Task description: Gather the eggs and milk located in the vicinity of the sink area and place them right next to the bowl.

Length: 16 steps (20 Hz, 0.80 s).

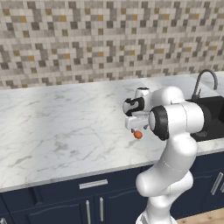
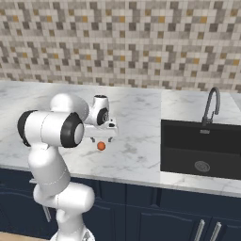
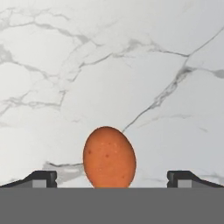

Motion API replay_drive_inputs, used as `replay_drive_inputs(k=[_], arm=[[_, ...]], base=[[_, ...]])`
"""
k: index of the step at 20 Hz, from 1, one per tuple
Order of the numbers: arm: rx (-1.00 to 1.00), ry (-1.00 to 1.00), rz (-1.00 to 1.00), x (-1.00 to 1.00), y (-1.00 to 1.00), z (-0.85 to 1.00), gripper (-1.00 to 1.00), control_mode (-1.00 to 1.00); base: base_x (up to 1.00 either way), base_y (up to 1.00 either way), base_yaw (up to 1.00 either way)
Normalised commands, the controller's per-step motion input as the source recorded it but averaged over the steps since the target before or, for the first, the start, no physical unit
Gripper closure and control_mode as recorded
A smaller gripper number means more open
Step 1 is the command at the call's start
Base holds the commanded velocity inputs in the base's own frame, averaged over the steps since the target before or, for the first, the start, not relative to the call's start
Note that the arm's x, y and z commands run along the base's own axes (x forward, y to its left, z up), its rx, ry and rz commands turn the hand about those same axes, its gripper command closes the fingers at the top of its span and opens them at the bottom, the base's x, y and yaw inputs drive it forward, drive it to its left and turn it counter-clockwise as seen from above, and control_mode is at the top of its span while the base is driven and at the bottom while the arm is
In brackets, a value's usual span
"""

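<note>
1. The egg (image 3: pixel 109 157) was a smooth orange-brown oval with faint darker red speckles; it carried no label or writing.
2. In the hand view it stood on end between the two dark fingertips (image 3: pixel 43 178), with clear gaps to each side, so the fingers were spread wide and not touching it there.
3. In both base views the egg (image 1: pixel 138 135) (image 2: pixel 101 146) showed just under the hand (image 1: pixel 136 129) (image 2: pixel 100 140); whether it lay on the worktop or hung above it could not be told.
4. The hand pointed down over the white, grey-veined marble worktop (image 1: pixel 65 127), near its front edge.
5. The black sink (image 2: pixel 200 148) with its curved dark tap (image 2: pixel 210 106) lay well apart, to the robot's right.
6. Behind was a mosaic tile wall (image 2: pixel 117 42); below, dark blue cabinets (image 1: pixel 65 205).
</note>
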Motion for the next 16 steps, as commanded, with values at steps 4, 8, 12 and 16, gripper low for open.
replay_drive_inputs(k=[4,8,12,16], arm=[[0.0,0.0,0.01,0.32,0.0,-0.06,-1.0,-1.0],[0.0,0.06,0.0,-0.44,0.0,-0.01,-1.0,-1.0],[0.0,0.02,0.0,-0.22,0.03,-0.09,-1.0,-1.0],[0.0,0.0,0.0,0.05,0.01,-0.17,-1.0,-1.0]], base=[[0.0,0.0,0.0],[0.0,0.0,0.0],[0.0,0.0,0.0],[0.0,0.0,0.0]])
